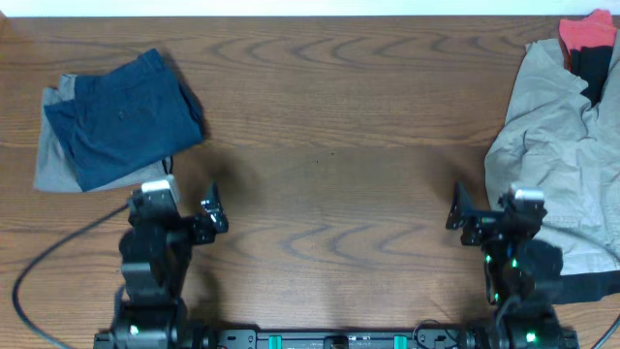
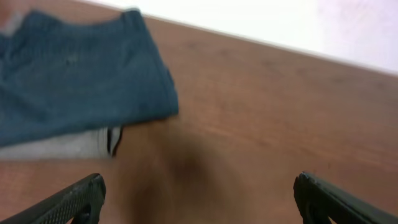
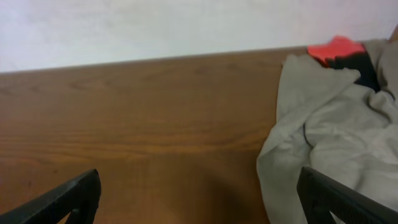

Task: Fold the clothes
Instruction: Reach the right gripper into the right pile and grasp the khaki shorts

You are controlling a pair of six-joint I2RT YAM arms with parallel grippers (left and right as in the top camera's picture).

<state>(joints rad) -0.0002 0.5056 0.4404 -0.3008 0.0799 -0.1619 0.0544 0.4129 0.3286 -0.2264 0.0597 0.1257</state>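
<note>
Folded navy shorts [image 1: 124, 114] lie at the back left on a grey piece [image 1: 53, 155]; both show in the left wrist view, the navy shorts [image 2: 74, 74] above the grey piece [image 2: 56, 148]. Crumpled khaki-beige shorts [image 1: 552, 145] lie at the right edge, with a black-and-red garment [image 1: 588, 39] behind them. In the right wrist view the khaki shorts [image 3: 329, 137] and the red garment [image 3: 336, 50] are at the right. My left gripper [image 1: 184, 208] [image 2: 199, 199] is open and empty, near the navy shorts. My right gripper [image 1: 489, 208] [image 3: 199, 199] is open and empty, its right finger by the khaki shorts' edge.
The wooden table [image 1: 329, 126] stretches between the two piles. A black cable [image 1: 58, 252] runs from the left arm over the table's front left. A white wall [image 3: 155, 28] stands behind the far edge.
</note>
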